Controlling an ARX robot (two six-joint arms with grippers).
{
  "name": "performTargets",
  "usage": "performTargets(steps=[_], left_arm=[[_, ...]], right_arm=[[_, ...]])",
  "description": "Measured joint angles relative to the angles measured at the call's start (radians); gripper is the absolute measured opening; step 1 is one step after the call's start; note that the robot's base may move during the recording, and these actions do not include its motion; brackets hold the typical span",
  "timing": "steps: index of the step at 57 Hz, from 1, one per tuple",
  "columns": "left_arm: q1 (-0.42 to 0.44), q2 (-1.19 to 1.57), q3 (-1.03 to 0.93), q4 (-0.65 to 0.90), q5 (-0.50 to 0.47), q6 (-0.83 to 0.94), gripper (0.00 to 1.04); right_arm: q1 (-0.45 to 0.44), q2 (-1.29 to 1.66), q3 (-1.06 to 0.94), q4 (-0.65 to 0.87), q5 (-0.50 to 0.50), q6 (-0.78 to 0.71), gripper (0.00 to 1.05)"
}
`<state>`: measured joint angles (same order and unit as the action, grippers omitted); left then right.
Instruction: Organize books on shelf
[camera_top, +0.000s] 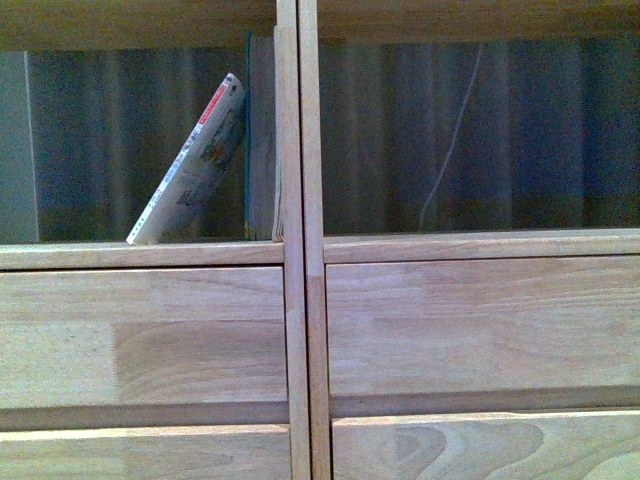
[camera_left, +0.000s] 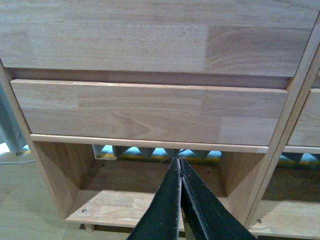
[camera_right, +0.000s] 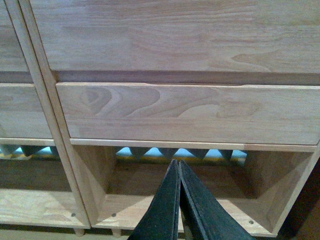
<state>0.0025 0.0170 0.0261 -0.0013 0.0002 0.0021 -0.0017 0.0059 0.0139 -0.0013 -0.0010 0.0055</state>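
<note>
The light-wood shelf fills the front view. In its left open compartment a pale paperback with red and black print leans to the right against a book with a dark green edge that stands upright by the centre post. Neither arm shows in the front view. My left gripper is shut and empty, low in front of a bottom compartment, below the drawer fronts. My right gripper is shut and empty, in front of another bottom compartment under the drawer fronts.
The right open compartment shows only a thin white cord before a dark curtain. A drawer front lies under each open compartment. Both wrist views show the shelf's bottom boards, short legs and pale floor.
</note>
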Motion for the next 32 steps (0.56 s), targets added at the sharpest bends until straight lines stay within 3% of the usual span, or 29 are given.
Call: performTargets(steps=[15, 21, 32], left_arm=[[0.000, -0.011, -0.014, -0.001, -0.001, 0.000, 0.03], [0.000, -0.011, -0.014, -0.001, 0.000, -0.001, 0.04], [0.000, -0.011, -0.014, -0.001, -0.001, 0.000, 0.37]], right_arm=[[0.000, 0.000, 0.000, 0.000, 0.000, 0.000, 0.03], [0.000, 0.000, 0.000, 0.000, 0.000, -0.002, 0.18], [0.000, 0.000, 0.000, 0.000, 0.000, -0.002, 0.50]])
